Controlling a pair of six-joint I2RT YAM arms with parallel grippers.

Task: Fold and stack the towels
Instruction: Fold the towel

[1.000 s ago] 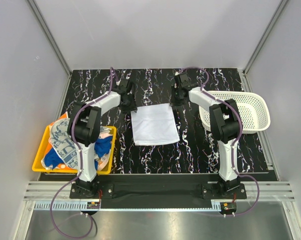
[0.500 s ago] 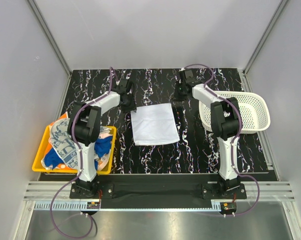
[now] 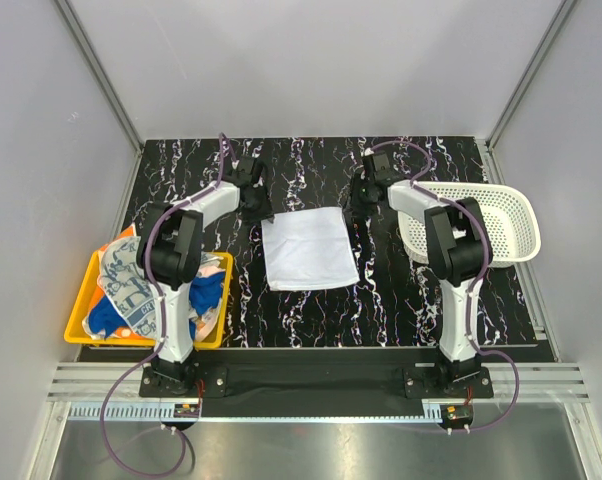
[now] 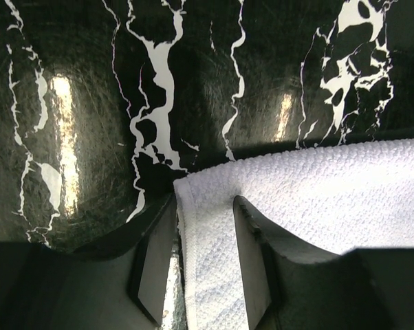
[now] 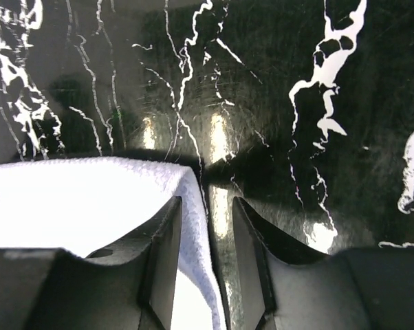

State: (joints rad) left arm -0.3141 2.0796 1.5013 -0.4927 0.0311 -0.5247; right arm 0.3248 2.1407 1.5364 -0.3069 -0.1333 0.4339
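A plain off-white towel lies folded flat on the black marbled table, between the two arms. My left gripper is at its far left corner. In the left wrist view the fingers stand apart astride the towel's hemmed edge, which lies loose between them. My right gripper is at the far right corner. Its jaws are open too, and the towel's corner rests against the left finger. More towels, blue and patterned, are heaped in the yellow bin.
A white perforated basket stands at the right edge of the table, close to the right arm. The yellow bin sits at the left front, beside the left arm's base. Grey walls close in the table at the back and sides.
The right gripper's jaws have opened and let go of the towel's corner. That gripper rose a little, then came back down to the corner. The left gripper has stayed in place.
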